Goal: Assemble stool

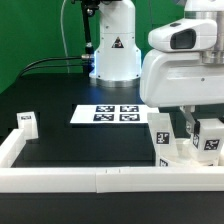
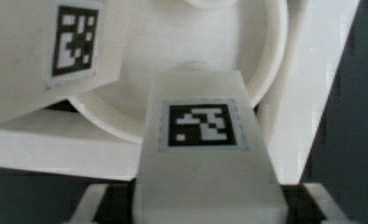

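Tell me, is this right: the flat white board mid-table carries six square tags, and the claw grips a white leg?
Not quite. The exterior view shows the marker board carries four square tags, not six. The gripper does grip a white leg.

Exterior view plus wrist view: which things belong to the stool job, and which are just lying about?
Stool job: held leg, gripped in the claw; seat disc beyond it; tagged blocks at the exterior view's right; lone leg at its left.
Lying about: marker board; border rail.
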You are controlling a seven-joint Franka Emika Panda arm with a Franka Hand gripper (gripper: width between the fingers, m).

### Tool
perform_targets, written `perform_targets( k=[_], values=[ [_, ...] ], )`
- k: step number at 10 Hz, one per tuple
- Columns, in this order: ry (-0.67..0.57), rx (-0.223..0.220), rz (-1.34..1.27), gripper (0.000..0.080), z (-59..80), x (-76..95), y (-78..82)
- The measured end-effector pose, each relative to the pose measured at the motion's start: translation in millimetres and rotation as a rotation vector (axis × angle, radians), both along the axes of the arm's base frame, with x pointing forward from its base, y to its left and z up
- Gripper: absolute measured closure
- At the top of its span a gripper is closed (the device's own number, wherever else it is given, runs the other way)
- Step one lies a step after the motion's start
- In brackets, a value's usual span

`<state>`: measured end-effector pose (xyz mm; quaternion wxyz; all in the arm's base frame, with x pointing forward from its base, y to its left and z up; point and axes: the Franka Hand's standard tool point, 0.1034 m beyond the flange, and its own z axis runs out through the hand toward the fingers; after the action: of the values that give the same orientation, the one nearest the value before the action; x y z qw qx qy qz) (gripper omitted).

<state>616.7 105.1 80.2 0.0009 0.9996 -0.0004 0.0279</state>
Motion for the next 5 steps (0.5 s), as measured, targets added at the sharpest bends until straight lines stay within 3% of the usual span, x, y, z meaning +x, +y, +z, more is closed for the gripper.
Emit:
perform_targets(
  k=[2,5],
  values=[
    [0.002,0.017,-0.271,0.0466,-0.6,-1.2,1.8],
    [0.011,0.086,-0.751,0.0466,-1.9,-6.3,-2.4]
  ],
)
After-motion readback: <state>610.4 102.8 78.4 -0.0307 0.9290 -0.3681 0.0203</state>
